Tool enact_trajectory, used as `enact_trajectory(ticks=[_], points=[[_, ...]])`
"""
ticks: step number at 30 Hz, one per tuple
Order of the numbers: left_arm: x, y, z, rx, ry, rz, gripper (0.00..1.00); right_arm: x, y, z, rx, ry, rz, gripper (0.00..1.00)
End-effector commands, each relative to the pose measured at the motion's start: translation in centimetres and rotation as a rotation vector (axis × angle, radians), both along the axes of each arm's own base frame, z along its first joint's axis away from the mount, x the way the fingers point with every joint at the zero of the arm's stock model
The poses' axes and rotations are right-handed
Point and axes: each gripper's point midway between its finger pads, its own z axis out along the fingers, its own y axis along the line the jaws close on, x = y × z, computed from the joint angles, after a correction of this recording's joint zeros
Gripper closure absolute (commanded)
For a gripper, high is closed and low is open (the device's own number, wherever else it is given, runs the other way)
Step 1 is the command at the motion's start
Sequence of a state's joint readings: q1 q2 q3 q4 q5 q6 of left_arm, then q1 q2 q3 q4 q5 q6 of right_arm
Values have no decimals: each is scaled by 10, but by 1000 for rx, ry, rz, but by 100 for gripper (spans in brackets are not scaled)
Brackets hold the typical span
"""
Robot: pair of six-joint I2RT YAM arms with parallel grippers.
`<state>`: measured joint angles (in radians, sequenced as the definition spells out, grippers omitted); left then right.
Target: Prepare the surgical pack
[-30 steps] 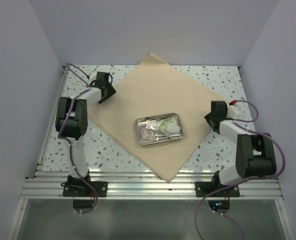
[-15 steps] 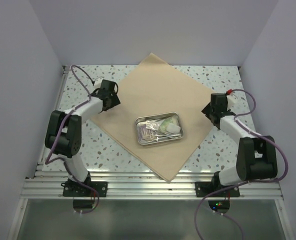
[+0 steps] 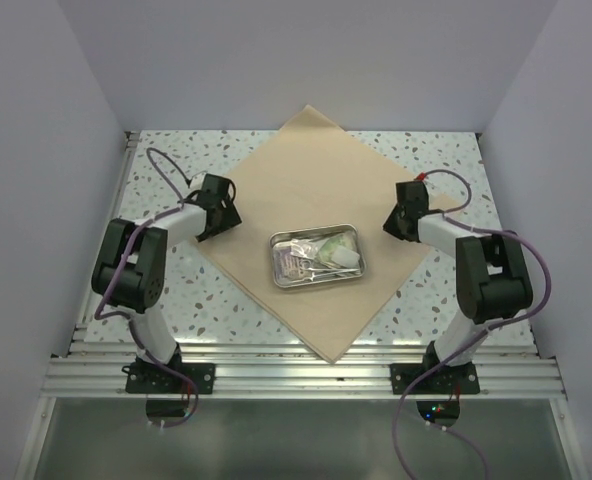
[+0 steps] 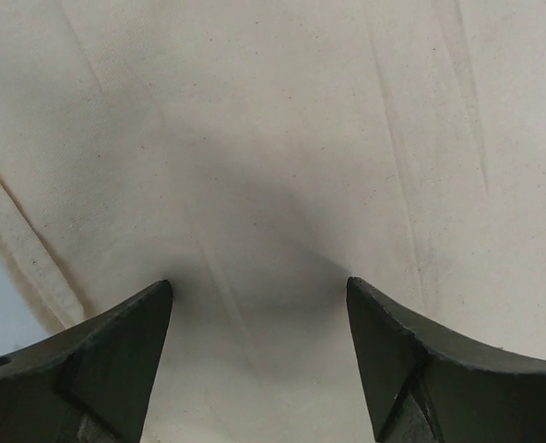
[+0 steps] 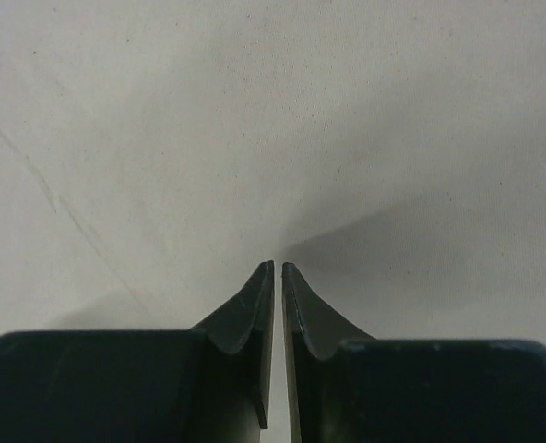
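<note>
Both arms have swung inward over the one tan cloth [image 3: 316, 170], spread flat beneath one steel tray [image 3: 273, 262]: left gripper [image 4: 259, 284] wide open, empty; right gripper [image 5: 278, 266] nearly closed, hold unclear.

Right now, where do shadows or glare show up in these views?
Left wrist: a dark shadow pools on the cloth, low and central. Right wrist: grey shadow spreads across the lower right. Top view: even light, with glints on the tray.

Matt tan woven cloth [image 3: 306, 190] under a glossy steel tray [image 3: 321, 282].
</note>
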<state>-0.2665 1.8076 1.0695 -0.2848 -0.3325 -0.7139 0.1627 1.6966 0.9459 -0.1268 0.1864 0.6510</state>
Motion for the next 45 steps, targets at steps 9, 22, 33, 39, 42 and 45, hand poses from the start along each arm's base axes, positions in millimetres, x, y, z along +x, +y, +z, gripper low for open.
enact_trajectory(ticks=[9, 22, 33, 39, 42, 45], points=[[23, 25, -33, -77, 45, 49, 19, 32, 2, -31, -5, 62, -40, 94], [64, 33, -18, -63, 10, 74, 20, 67, 21, 3, 32, -17, 72, 68], [5, -38, 52, -240, -259, -188, 9, -8, 85, 61, 20, -110, 415, 46], [-16, -54, 67, -226, -280, -288, 9, -36, 104, 44, -2, -57, 521, 52], [-21, -54, 63, -224, -267, -298, 9, -39, 104, 31, -18, -23, 521, 55], [-22, -56, 61, -233, -264, -313, 9, -38, 108, 19, -22, 11, 534, 56]])
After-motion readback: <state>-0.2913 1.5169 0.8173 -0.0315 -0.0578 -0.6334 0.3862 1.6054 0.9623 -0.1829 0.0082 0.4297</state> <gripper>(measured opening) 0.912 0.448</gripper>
